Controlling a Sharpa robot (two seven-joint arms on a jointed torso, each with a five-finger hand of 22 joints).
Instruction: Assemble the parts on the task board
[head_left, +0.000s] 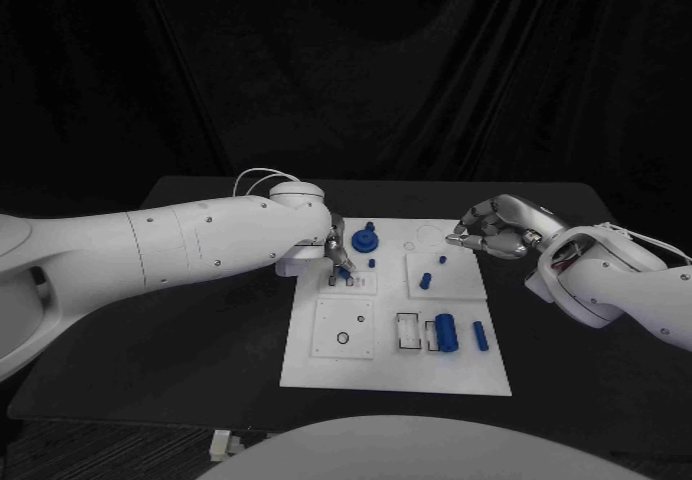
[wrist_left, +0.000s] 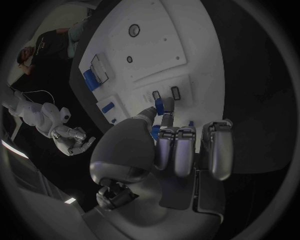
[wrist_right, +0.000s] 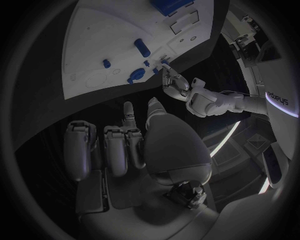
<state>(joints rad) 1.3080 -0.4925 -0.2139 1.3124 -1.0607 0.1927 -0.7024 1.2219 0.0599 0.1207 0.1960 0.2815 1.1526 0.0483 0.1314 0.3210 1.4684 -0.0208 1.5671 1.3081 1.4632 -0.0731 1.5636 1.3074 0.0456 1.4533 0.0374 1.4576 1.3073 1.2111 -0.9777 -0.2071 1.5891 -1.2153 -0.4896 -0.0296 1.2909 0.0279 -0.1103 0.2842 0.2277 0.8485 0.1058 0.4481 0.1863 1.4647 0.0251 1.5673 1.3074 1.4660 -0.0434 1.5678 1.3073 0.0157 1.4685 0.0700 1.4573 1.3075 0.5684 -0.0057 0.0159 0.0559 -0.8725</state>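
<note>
White task board (head_left: 325, 365) in middle of black table (head_left: 173, 350). Left hand (head_left: 338, 262) over board's upper left part, fingertips down near small slots; whether it holds part, cannot tell. Right hand (head_left: 493, 229) at board's upper right corner, fingers curled in, nothing visible inside. Blue round part (head_left: 366, 240) stands near top edge. Blue peg (head_left: 427, 281) on upper right panel. Blue cylinder (head_left: 446, 332) and thin blue bar (head_left: 479, 336) lie lower right. Black ring (head_left: 342, 338) on lower left panel.

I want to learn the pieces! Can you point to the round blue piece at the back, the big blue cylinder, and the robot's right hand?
round blue piece (head_left: 366, 240), head view, its flat top.
big blue cylinder (head_left: 446, 332), head view, middle of its side.
right hand (head_left: 490, 228), head view, curled fingers.
</note>
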